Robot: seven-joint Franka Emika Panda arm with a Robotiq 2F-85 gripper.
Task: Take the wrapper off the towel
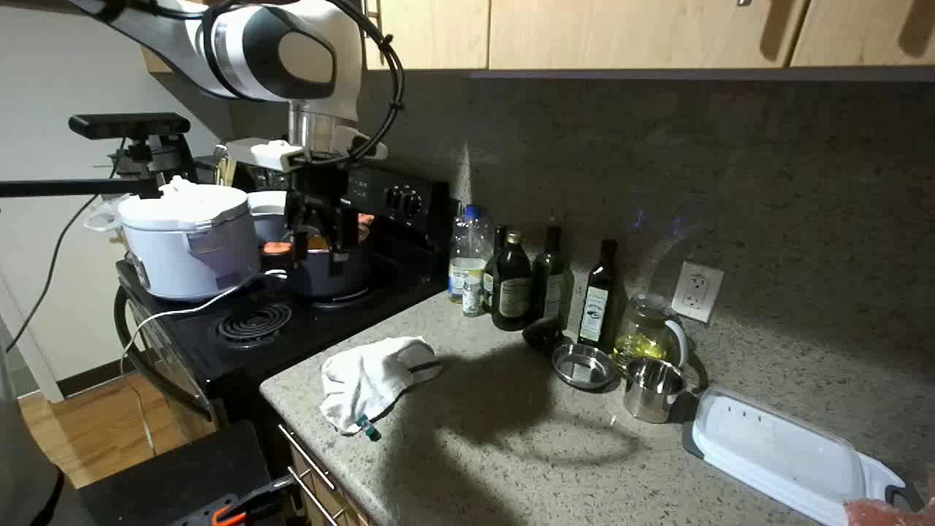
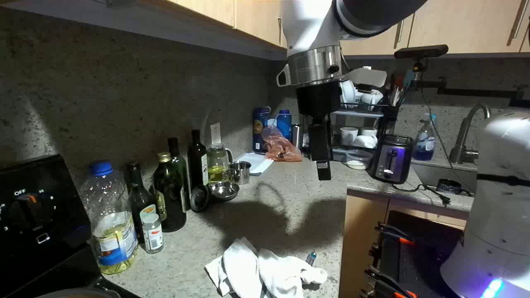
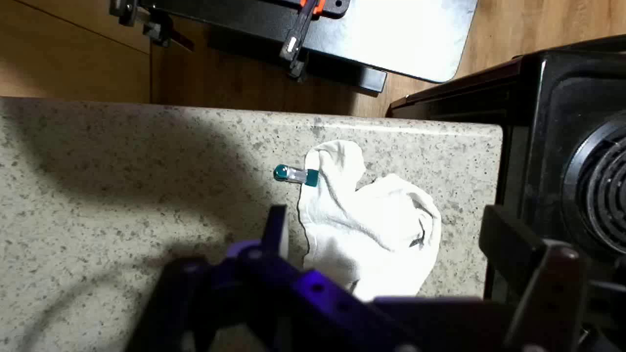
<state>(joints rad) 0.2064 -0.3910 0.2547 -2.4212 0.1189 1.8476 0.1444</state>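
A white crumpled towel (image 1: 372, 380) lies on the counter near the stove; it also shows in an exterior view (image 2: 269, 271) and in the wrist view (image 3: 371, 220). A small clip-like piece with teal ends and a clear or grey middle (image 3: 296, 175) lies at the towel's edge, one end over the cloth; it also shows in both exterior views (image 1: 369, 427) (image 2: 311, 258). It may be the wrapper; no other wrapper is visible. My gripper (image 1: 320, 252) is open and empty, high above the counter. In the wrist view its fingers (image 3: 391, 230) are wide apart, with the towel seen between them.
A black stove (image 1: 256, 321) with a white rice cooker (image 1: 190, 237) and a pot (image 1: 329, 274) adjoins the counter. Oil bottles (image 1: 513, 285), a steel bowl (image 1: 583, 367), a steel cup (image 1: 652, 394) and a glass pitcher (image 1: 643, 329) line the wall. The counter's front edge (image 3: 244, 113) runs close to the towel.
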